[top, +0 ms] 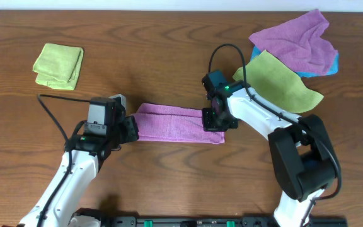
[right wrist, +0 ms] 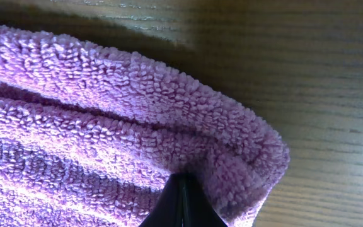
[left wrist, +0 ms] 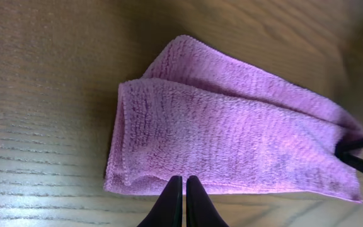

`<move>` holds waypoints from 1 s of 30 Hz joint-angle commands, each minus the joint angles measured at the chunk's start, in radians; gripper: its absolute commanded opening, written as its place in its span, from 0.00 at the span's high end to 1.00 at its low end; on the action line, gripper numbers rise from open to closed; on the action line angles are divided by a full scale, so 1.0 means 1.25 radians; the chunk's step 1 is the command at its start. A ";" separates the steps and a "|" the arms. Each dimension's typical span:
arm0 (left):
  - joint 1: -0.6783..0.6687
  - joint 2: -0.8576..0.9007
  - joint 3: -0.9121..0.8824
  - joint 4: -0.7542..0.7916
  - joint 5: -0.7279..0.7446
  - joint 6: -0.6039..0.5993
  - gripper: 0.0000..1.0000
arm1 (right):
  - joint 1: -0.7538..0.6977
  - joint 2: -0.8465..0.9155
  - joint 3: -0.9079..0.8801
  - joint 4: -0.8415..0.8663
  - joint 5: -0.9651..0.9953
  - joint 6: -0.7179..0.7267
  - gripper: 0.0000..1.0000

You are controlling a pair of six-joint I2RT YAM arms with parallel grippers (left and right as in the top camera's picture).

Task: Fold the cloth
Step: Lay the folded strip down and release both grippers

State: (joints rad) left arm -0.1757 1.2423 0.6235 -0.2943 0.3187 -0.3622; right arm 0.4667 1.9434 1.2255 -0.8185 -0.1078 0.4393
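Overhead, the cloth (top: 178, 123) lies in the middle of the wooden table (top: 169, 50), folded into a long, narrow purple strip that runs left to right. The left gripper (top: 130, 128) sits at the strip's left end and the right gripper (top: 214, 120) at its right end, only the right one touching the fabric.

From the left wrist view, the left gripper's fingers are pressed together, their tips hovering above the near hem of the cloth. The fabric there lies flat, and no layer is caught between them. This view also shows two stacked layers with a rounded fold at the left end. At the far end, the dark fingers (left wrist: 361, 154) of the other arm meet the fabric.

From the right wrist view, the right gripper is clenched on the cloth. Its tips are buried where the terry layers pucker, just inside the rounded end of the fold.

At the table's far left lies a folded yellow-green cloth (top: 58, 65), well apart from the strip. At the far right, a rumpled purple cloth (top: 295, 41) lies over a bit of blue fabric (top: 334, 63), and a second yellow-green cloth (top: 279, 81) lies spread out just beside it, near the right arm.
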 commanded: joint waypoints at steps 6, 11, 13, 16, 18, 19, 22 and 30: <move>-0.124 0.043 0.016 0.016 -0.193 0.027 0.94 | 0.009 -0.175 -0.006 -0.009 -0.007 0.016 0.98; -0.182 0.081 0.016 0.085 -0.326 0.035 0.94 | 0.009 -0.302 -0.006 -0.034 -0.006 0.016 0.98; -0.193 0.098 0.016 0.139 -0.322 0.056 0.94 | 0.009 -0.335 -0.006 -0.043 -0.006 0.013 0.98; -0.197 0.110 0.016 0.175 -0.284 0.056 0.94 | 0.009 -0.366 -0.006 -0.060 0.003 0.013 0.98; -0.197 0.110 0.016 0.173 -0.237 0.054 0.94 | 0.009 -0.370 -0.006 -0.070 0.003 0.013 0.98; -0.197 0.110 0.016 0.173 -0.208 0.053 0.94 | 0.009 -0.370 -0.006 -0.075 0.003 0.013 0.98; -0.197 0.110 0.016 0.167 -0.172 0.053 0.94 | 0.009 -0.370 -0.007 -0.084 0.005 0.013 0.99; -0.204 0.156 0.016 0.205 -0.264 0.107 0.94 | 0.009 -0.370 -0.007 -0.084 0.049 0.012 0.98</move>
State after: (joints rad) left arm -0.4274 1.4002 0.6262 -0.0467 0.0441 -0.2779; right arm 0.4706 1.4902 1.2163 -0.9226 -0.0906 0.4442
